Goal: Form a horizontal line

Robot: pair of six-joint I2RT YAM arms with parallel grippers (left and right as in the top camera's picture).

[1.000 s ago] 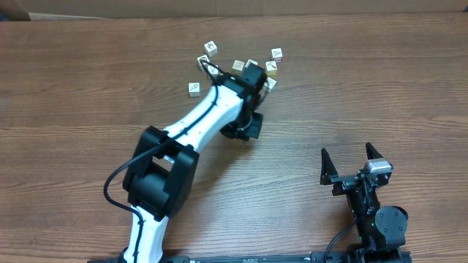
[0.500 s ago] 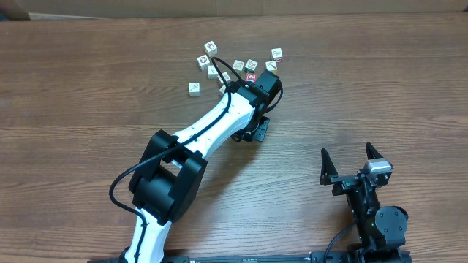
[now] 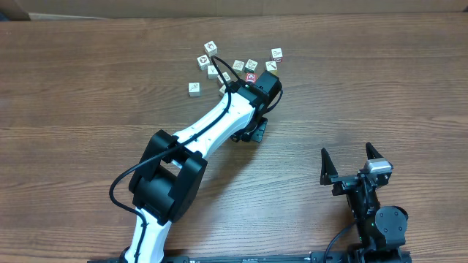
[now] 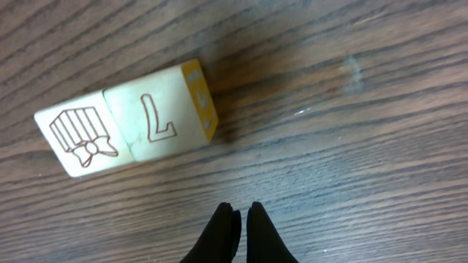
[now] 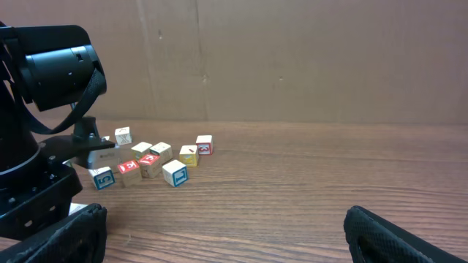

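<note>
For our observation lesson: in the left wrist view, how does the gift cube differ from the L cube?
The gift cube shows a ribboned box on top; the L cube shows a letter. The L cube shows a yellow side; the gift cube shows no coloured side. Both have cream tops with brown outlines, and they touch side by side.

On the wood-grain desk [image 3: 80, 102], a loose picture cube [image 3: 194, 88] sits nearest on the left, and another loose cube [image 3: 210, 47] farthest back. A brown cardboard wall [image 5: 292, 58] stands behind.
</note>
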